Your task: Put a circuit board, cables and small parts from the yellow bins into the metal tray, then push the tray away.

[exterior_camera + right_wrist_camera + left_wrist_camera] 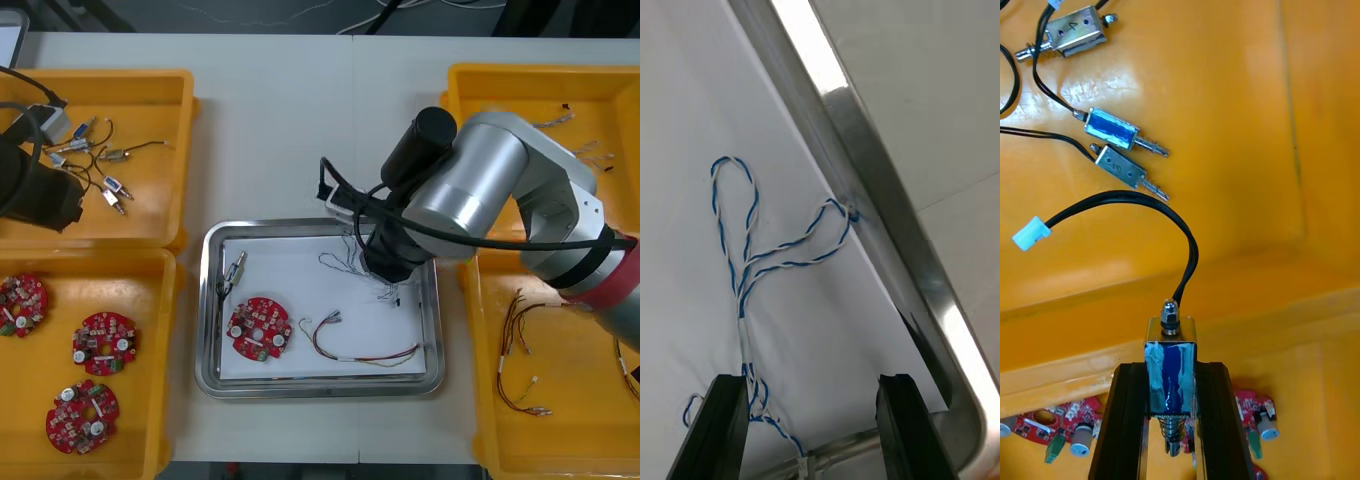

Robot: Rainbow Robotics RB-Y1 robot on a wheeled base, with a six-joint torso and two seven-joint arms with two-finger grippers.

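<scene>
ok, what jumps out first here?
The right gripper hangs over the far right of the metal tray, fingers open above a blue and white cable on the white liner. The left gripper, over the left yellow bins, is shut on a small metal part trailing a black cable.

The right gripper [812,384] holds its fingers apart above the white inside of the metal tray [891,225]. A twisted blue and white cable [739,304] lies there, one loop touching the rim.
</scene>
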